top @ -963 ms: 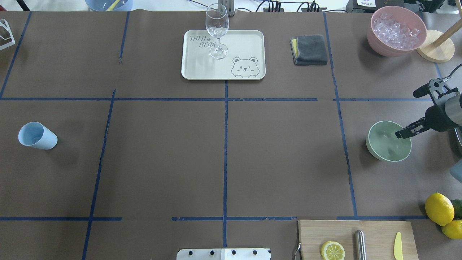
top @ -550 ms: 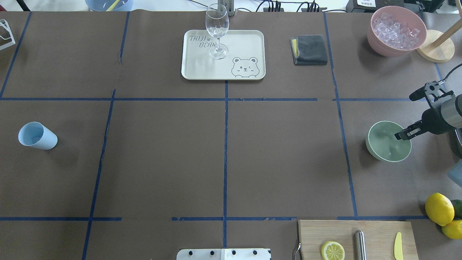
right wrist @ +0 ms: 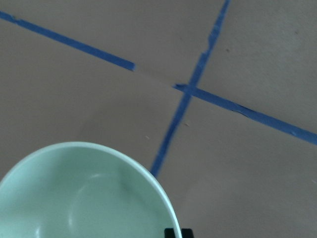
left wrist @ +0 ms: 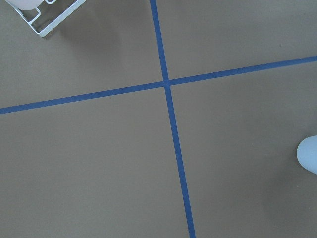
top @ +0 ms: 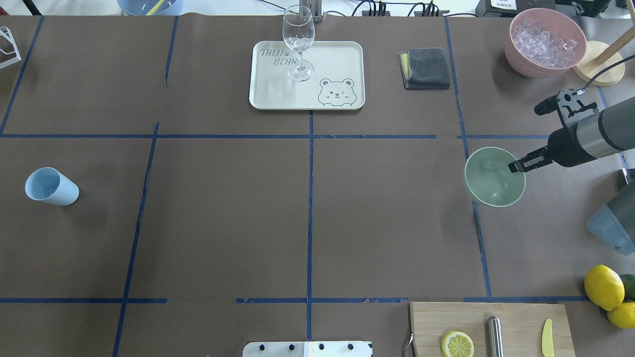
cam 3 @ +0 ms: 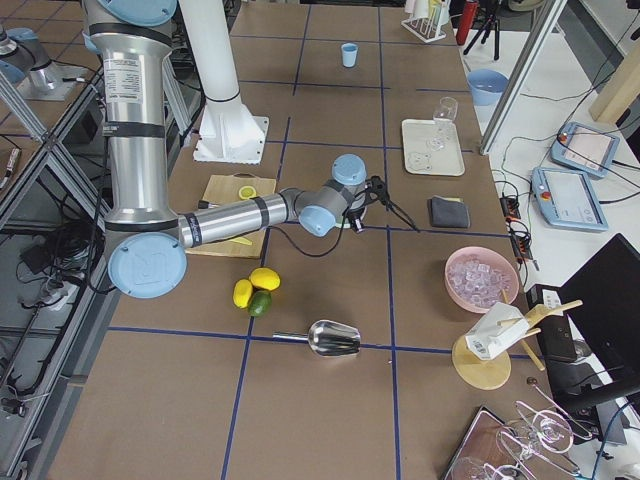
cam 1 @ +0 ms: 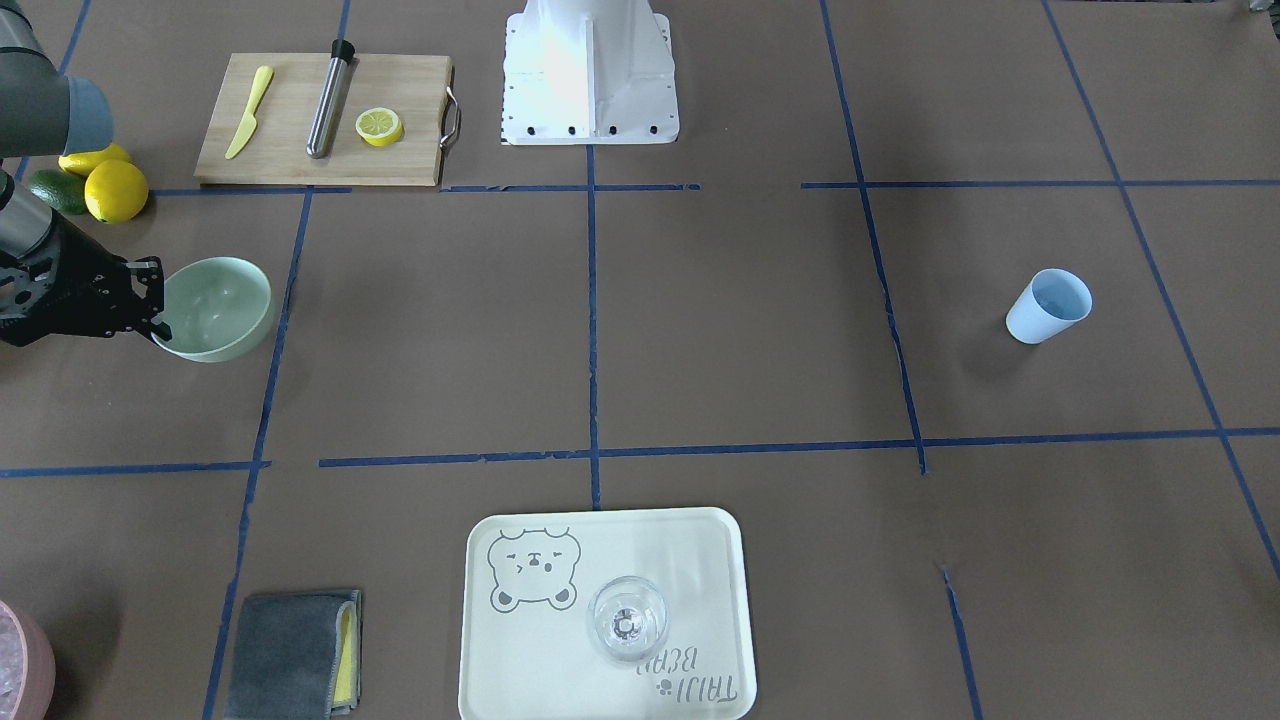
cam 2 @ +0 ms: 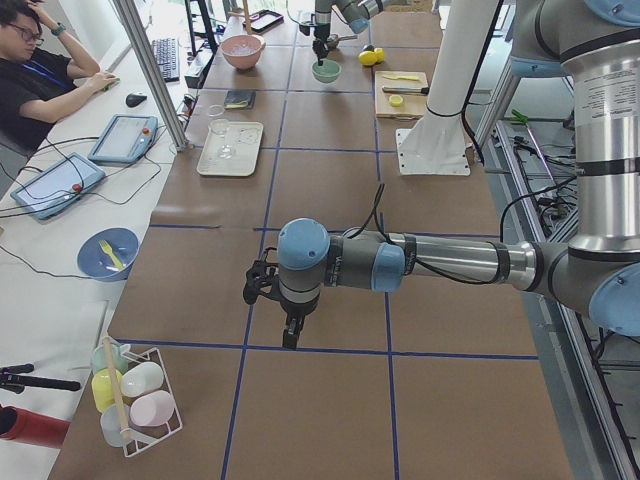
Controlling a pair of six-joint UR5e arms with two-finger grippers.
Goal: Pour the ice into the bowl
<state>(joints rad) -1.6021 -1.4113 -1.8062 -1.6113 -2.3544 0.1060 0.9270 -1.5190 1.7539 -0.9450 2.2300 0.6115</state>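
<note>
One mint-green bowl [top: 488,184] at three o'clock, rim pinched by right gripper [top: 517,165] (jaws clamped on it), left gripper [cam 2: 289,341] empty, whether open or closed unclear.

Brown paper is covering the table [top: 223,238], and blue tape lines [top: 309,198] are dividing it into rectangles. Along its far side a white bench [cam 2: 50,320] is carrying two tablets [cam 2: 122,137] and a keyboard [cam 2: 165,58], and a person [cam 2: 35,70] is sitting there. An aluminium post [cam 2: 152,70] is rising at the table's edge. Cables are lying on the grey floor [cam 3: 40,400]. Soft, even light is falling from above, casting only faint shadows.
</note>
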